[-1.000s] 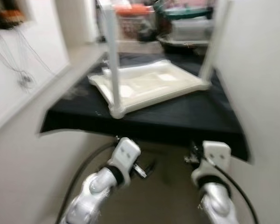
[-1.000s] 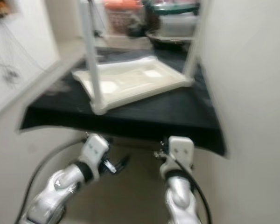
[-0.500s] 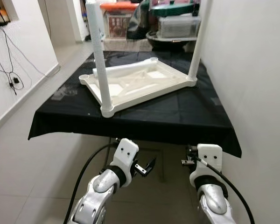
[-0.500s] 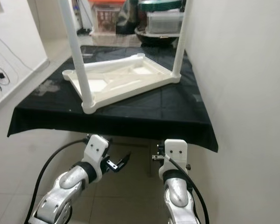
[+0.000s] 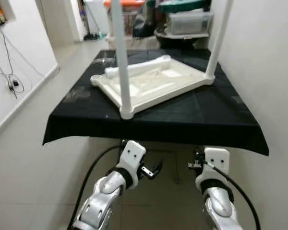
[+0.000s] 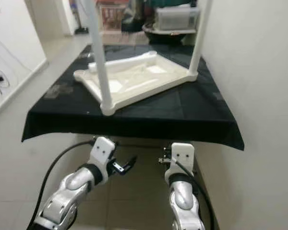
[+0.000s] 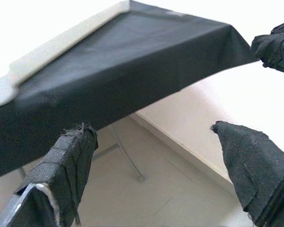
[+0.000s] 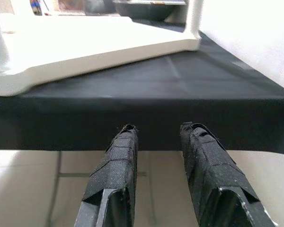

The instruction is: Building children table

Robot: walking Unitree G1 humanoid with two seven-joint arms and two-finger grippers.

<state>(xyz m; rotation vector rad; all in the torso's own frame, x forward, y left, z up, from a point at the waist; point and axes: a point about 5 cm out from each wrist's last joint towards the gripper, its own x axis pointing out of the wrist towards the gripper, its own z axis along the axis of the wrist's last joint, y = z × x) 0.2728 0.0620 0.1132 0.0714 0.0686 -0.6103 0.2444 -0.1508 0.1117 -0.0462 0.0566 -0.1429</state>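
Left pincer (image 7: 151, 156): fingers spread wide, empty, low before the tabletop (image 5: 221, 120) edge.
Right pincer (image 8: 158, 142): fingers a narrow gap apart, empty, just below the edge.
Child table (image 5: 153, 84): white, upside down on the black cloth beyond both pincers; two legs (image 5: 121, 57) upright.
Floor (image 5: 29, 167): pale tile beneath.

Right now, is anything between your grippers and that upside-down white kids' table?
Only the black-covered table's front edge. Both the left gripper and right gripper sit below it, while the white table lies on top.
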